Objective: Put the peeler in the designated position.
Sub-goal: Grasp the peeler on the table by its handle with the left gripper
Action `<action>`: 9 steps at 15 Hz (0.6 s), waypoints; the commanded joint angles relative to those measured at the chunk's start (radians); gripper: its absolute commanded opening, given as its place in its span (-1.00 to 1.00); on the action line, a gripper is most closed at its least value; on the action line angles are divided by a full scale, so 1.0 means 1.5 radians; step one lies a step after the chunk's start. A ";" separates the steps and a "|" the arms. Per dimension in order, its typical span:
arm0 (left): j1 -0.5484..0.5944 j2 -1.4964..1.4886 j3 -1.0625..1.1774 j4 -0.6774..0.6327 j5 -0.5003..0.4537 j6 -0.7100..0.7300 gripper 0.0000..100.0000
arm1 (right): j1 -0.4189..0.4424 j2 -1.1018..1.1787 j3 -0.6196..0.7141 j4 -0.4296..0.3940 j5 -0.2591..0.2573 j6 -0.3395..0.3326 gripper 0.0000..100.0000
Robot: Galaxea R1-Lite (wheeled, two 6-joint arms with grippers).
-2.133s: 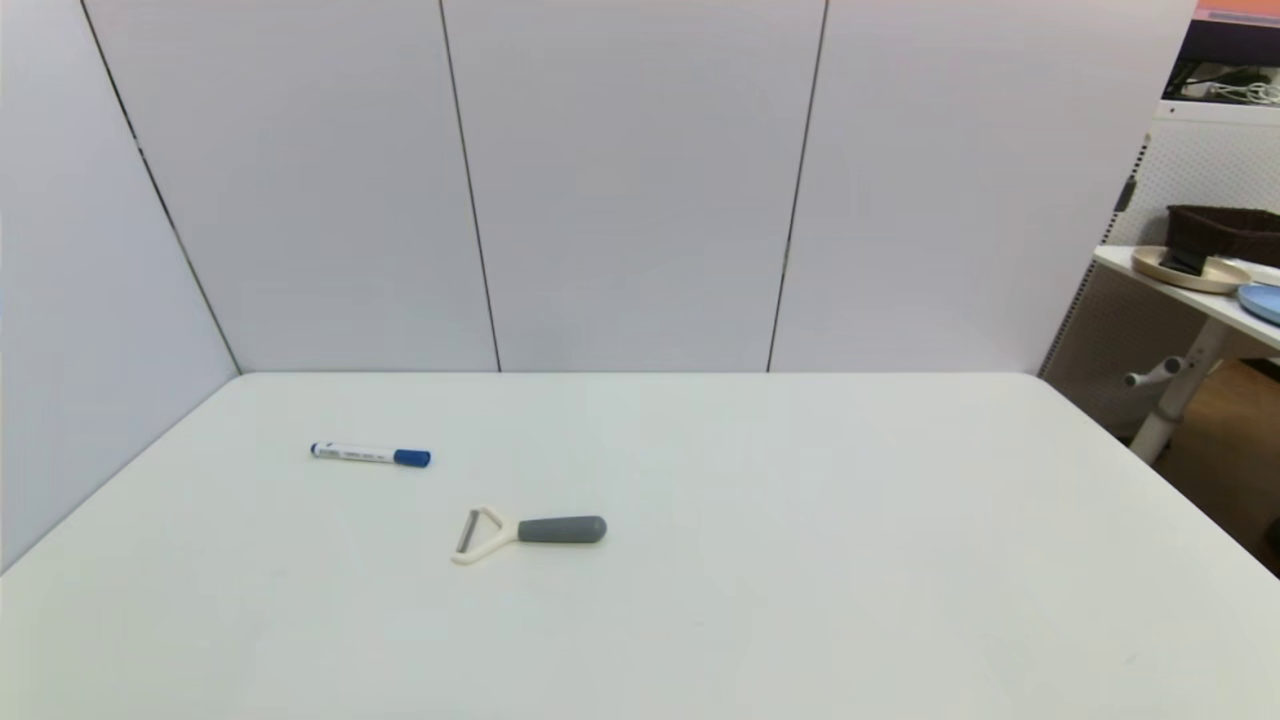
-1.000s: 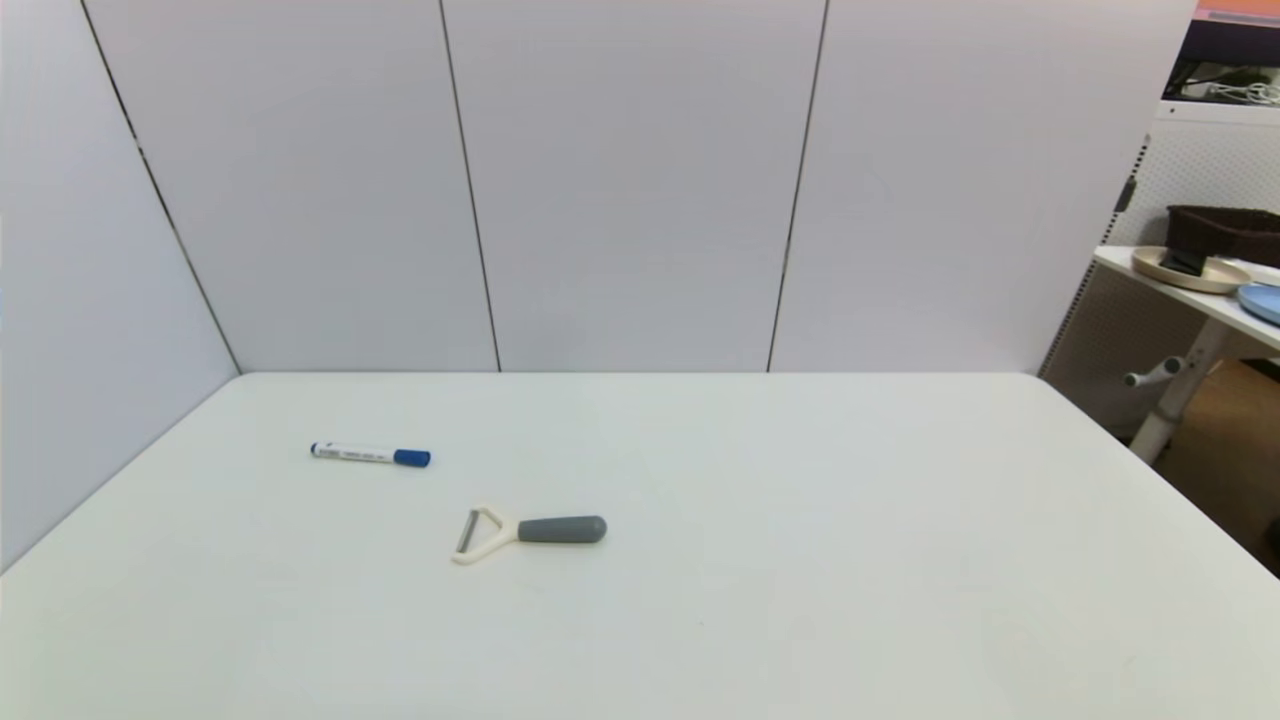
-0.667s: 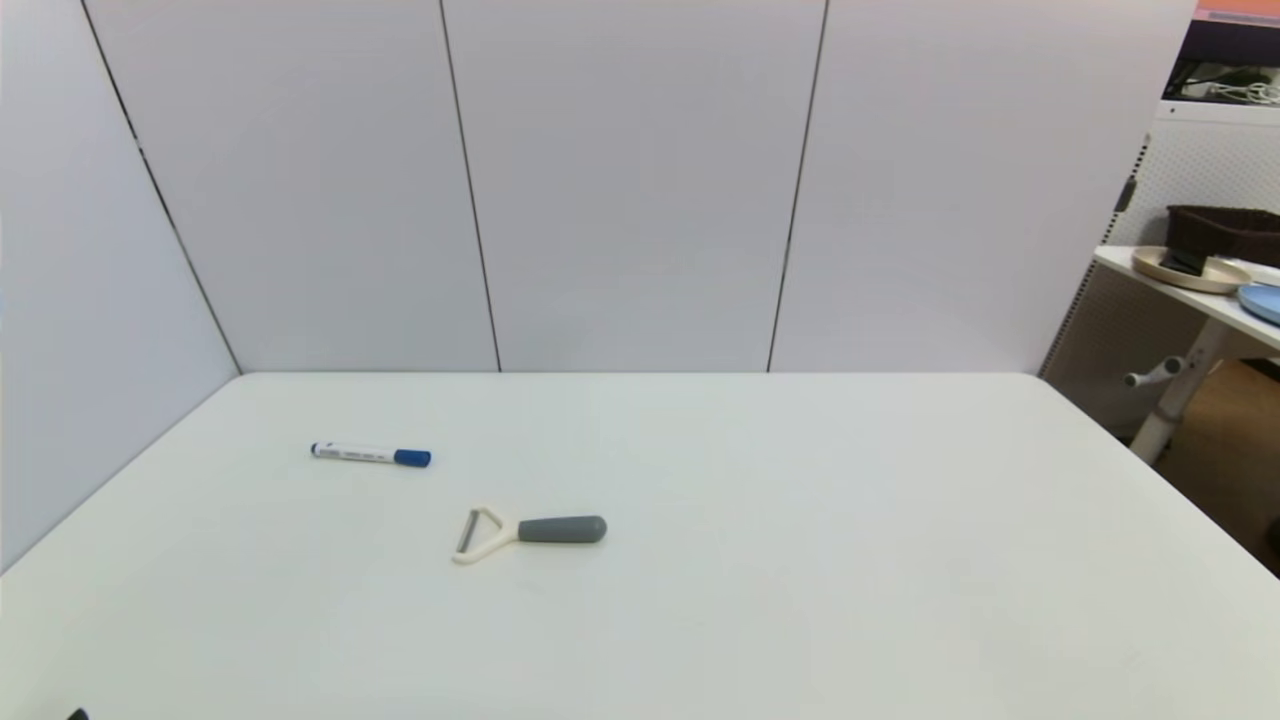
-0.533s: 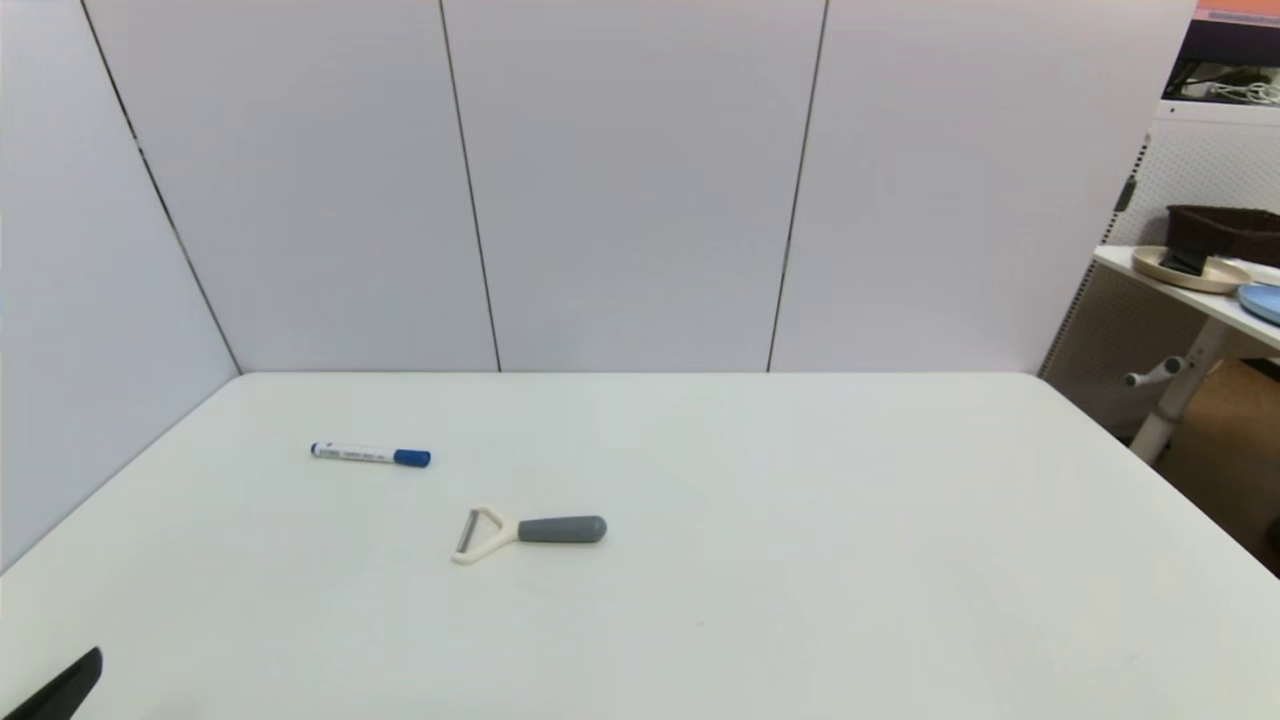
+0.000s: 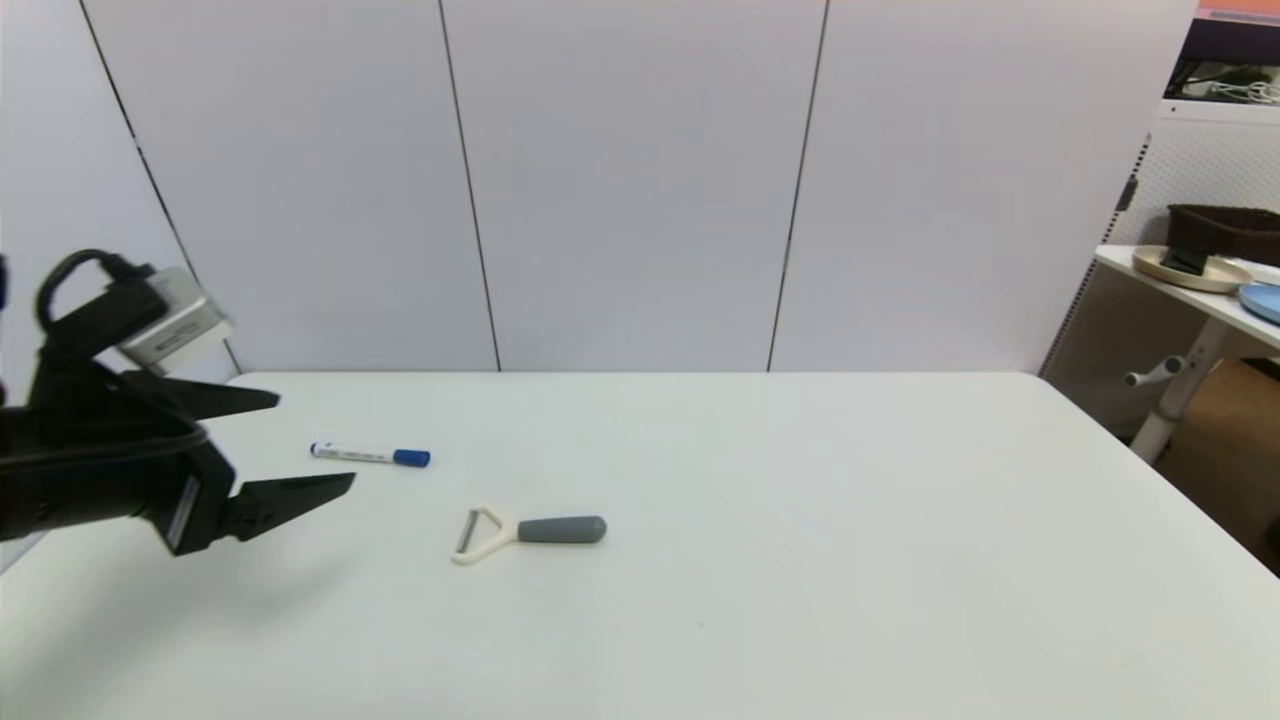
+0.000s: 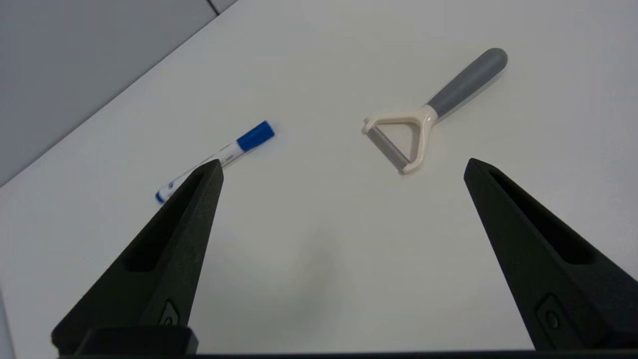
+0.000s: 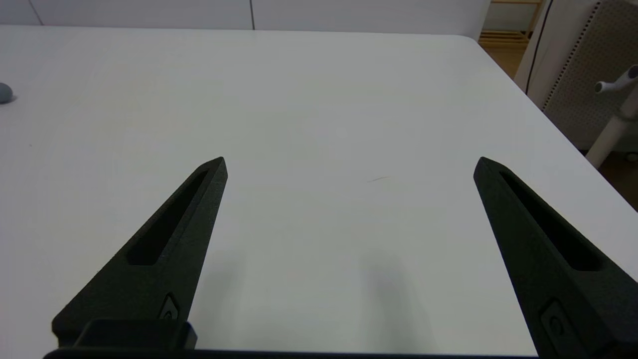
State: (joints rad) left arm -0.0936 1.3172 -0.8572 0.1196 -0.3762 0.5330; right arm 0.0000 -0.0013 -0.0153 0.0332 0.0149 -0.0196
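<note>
The peeler [image 5: 527,533] lies flat on the worktop [image 5: 800,560], toward the robot's left of its middle, the cream forked head pointing left and the grey handle pointing right. It is judged light and stiff; the rounded handle looks the safest place to be gripped, across its width near the middle, since the thin blade in the fork is narrow and could be bent or slip. Lying low on the smooth top, it may skid if only one finger meets it first.

A marker [image 5: 370,454] with a blue cap is seen beyond the peeler and further left, well apart from it. The left pincer [image 5: 300,445] is held above the worktop to the left of the peeler, its fingers spread wide and nothing between them; the marker sits just past it. The right pincer [image 7: 349,169] is likewise spread and empty, over bare worktop to the right of the peeler. No marked spot for the peeler is visible.
</note>
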 commanded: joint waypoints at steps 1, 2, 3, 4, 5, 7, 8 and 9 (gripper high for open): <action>-0.051 0.290 -0.175 0.057 -0.143 0.164 1.00 | 0.000 0.000 0.000 0.000 0.000 0.000 1.00; -0.057 0.319 -0.208 0.085 -0.160 0.193 1.00 | 0.000 0.000 0.000 0.000 0.000 0.000 1.00; -0.060 0.349 -0.235 0.113 -0.173 0.225 1.00 | 0.000 0.000 0.000 0.000 0.000 0.000 1.00; -0.060 0.375 -0.264 0.140 -0.182 0.259 1.00 | 0.000 0.000 0.000 0.000 0.000 0.000 1.00; -0.062 0.395 -0.284 0.164 -0.194 0.292 1.00 | 0.000 0.000 0.000 0.000 0.000 0.000 1.00; -0.062 0.426 -0.288 0.183 -0.222 0.333 1.00 | 0.000 0.000 0.000 0.000 0.000 0.000 1.00; -0.062 0.440 -0.288 0.190 -0.232 0.352 1.00 | 0.000 0.000 0.000 0.000 0.000 0.000 1.00; -0.070 0.456 -0.288 0.197 -0.239 0.368 1.00 | 0.000 0.000 0.000 0.000 0.000 0.000 1.00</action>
State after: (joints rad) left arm -0.1874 1.9291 -1.2819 0.4015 -0.7191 1.0519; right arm 0.0000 -0.0013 -0.0153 0.0336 0.0149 -0.0191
